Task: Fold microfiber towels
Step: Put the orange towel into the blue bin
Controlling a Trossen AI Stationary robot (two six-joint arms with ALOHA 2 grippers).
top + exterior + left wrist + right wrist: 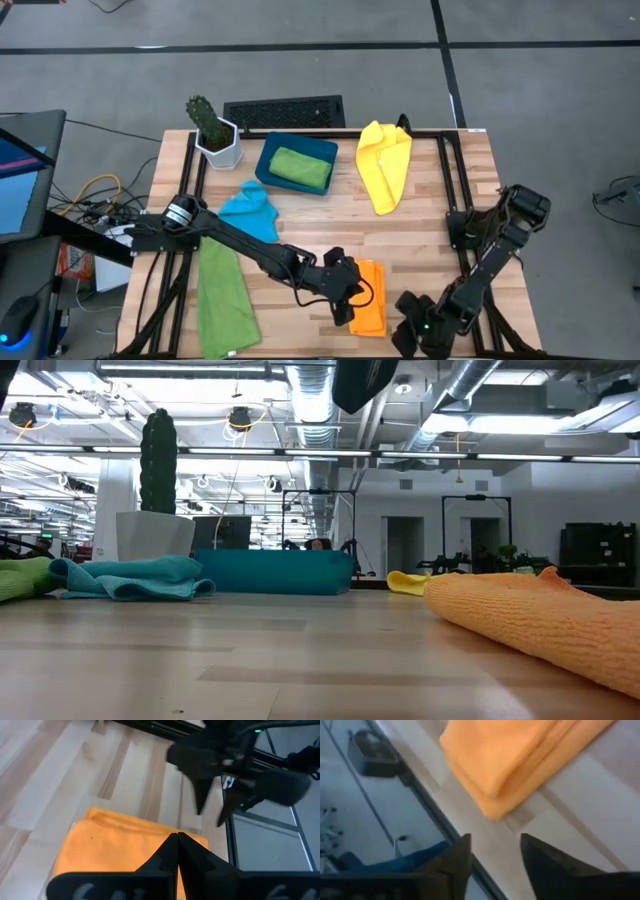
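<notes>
Down at the near edge of the table, the orange towel [368,311] lies folded into a tidy oblong. The left gripper [178,845] hovers right over it, fingers pinched together, holding nothing. The right gripper [492,851] sits just beside the towel's corner near the table rim, fingers parted with bare wood between them, gripping nothing.

By my read, the orange fold looks finished and only the left arm is clear of it; the right is still busy at its corner. What's next? Probably clearing this one away or picking another cloth, and that calls for lifting clear without dragging the stacked layers open.

Moving back: a green towel [226,298] lies stretched out long at the left arm's side, unfolded, and a sky-blue towel [250,210] sits crumpled near the middle. Farther still, the yellow towel [384,164] lies loosely bunched toward the far right, and a second green towel [302,168] rests folded inside the teal tray [268,160]. A potted cactus [214,134] stands at the far left corner.

The left arm stretches across the table over the green and blue cloths, so reaching those means pulling back first.
</notes>
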